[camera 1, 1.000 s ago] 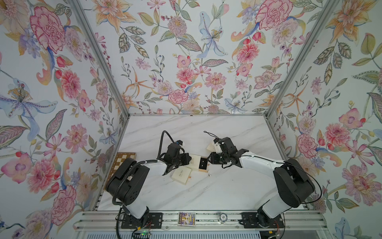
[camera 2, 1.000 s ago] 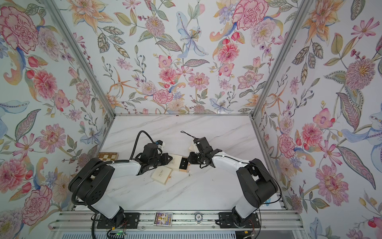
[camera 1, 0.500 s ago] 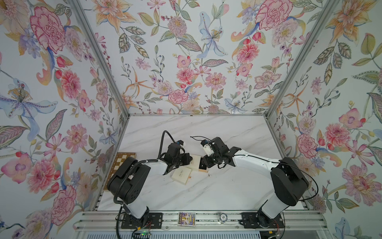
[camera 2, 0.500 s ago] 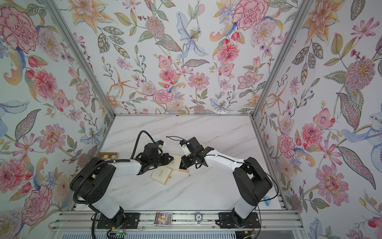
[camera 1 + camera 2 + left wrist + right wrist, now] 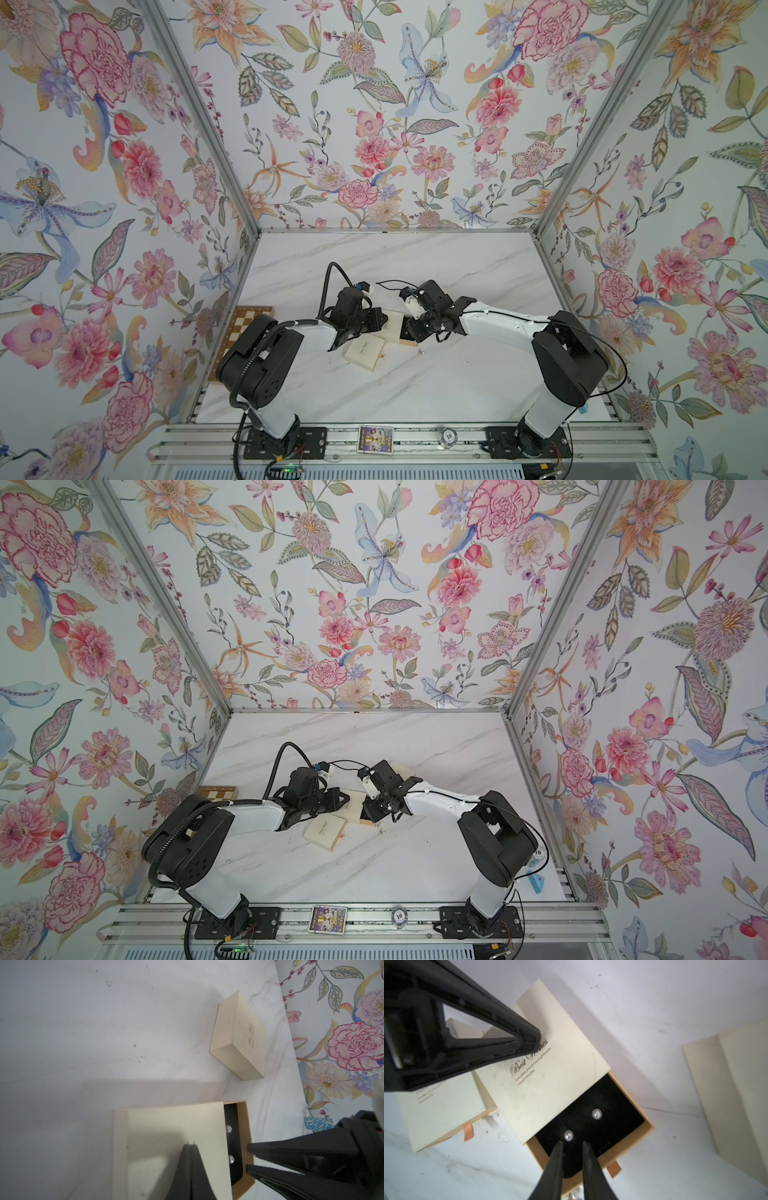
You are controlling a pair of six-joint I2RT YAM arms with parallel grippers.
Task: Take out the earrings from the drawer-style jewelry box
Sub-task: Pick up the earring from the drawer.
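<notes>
Centre of the table (image 5: 457, 266): the box (image 5: 550, 1059), its drawer (image 5: 644, 1126) drawn out to the right. The left tool (image 5: 190, 1144), jaws together, pressed on the box top. The right tool (image 5: 572, 1142), jaws slightly apart and empty, hovered over the drawer's black pad (image 5: 618, 1101), tips just short of one of two pearl earrings (image 5: 596, 1114) seated there. Tiny glinting pieces (image 5: 419, 351) lay on the table just near of the drawer, apparently already taken out. Judged roughly midway: both pearls were yet to be lifted out.
</notes>
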